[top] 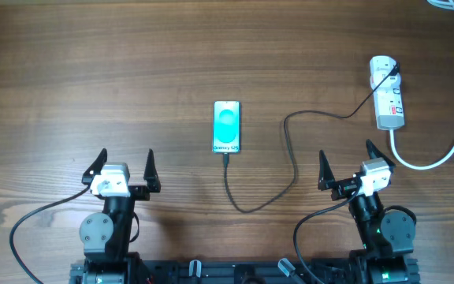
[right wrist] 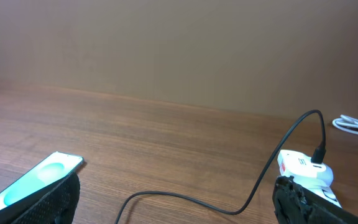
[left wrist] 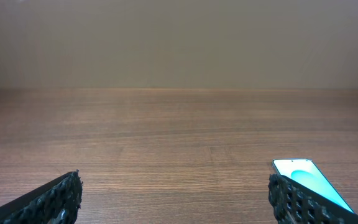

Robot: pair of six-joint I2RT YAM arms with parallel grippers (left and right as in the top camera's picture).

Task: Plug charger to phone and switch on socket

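Along the near edge of the brown wooden bench, the left black two-finger gripper and the right black two-finger gripper stand wide open, holding nothing. Beyond them, the thin black charger cable loops up to the bottom edge of the small teal-screened smartphone at mid-bench. Its tip touches the phone; whether it is fully seated cannot be told. Near the far right corner lies the white power strip with a red-marked switch. Pressing that switch looks like the remaining step, a long forward reach for the right arm.
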